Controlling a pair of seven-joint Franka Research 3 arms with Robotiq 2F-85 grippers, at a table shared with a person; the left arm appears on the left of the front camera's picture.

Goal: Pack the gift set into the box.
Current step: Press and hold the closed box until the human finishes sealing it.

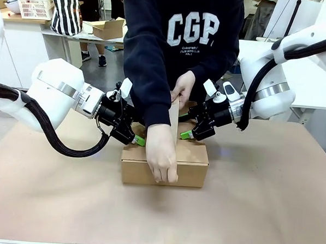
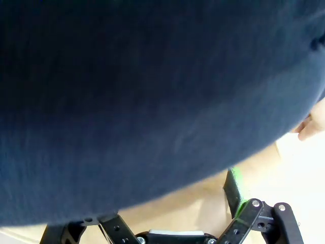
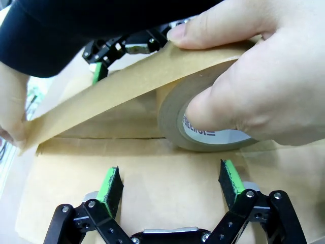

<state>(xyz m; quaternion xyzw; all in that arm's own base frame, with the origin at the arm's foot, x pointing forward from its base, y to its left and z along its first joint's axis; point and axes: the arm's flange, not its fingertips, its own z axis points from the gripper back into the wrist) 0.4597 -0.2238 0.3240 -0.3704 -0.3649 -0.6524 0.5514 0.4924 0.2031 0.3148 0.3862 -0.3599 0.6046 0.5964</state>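
Box [image 1: 188, 167] under person's hand [image 1: 162, 155]

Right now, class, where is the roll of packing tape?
The tape roll is in the person's hand, on the closed box top, just beyond the right end effector.

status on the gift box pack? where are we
Done: the box has its top flaps folded shut. In hand: the person's hands draw brown tape from a tape roll along the flap seam; both grippers, left and right, rest open on the flaps. Left: press the tape down and cut it.
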